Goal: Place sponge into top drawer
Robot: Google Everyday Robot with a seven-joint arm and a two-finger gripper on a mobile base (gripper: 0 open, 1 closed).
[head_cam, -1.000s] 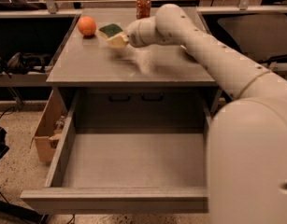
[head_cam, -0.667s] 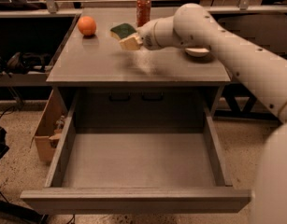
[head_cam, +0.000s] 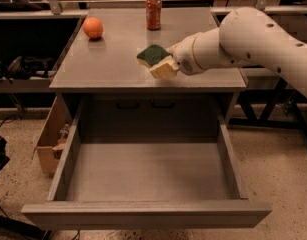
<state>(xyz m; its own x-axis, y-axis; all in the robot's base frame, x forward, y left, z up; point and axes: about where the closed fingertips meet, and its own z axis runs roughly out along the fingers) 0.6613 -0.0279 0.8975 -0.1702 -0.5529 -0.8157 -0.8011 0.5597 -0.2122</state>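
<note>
Grey cabinet top (head_cam: 108,59): smooth, faint sheen, laminate-like. Wide shallow grey top drawer (head_cam: 143,215): matt, smooth panels. Rectangular wavy-edged sponge (head_cam: 155,59): coarse dark green scouring face, porous pale yellow foam. Cream gripper (head_cam: 169,67), near table's front edge, right of centre: smooth plastic shell, clamped on sponge. Round orange fruit (head_cam: 93,27), back-left corner: slightly glossy skin. Red can (head_cam: 153,12), back edge: shiny metal.

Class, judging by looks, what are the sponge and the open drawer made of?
Green-topped yellow sponge, gripped in the claw above the cabinet top: pale foam under a dark scouring layer. Wide grey open drawer: flat matte panels, perhaps laminate or painted metal.
</note>
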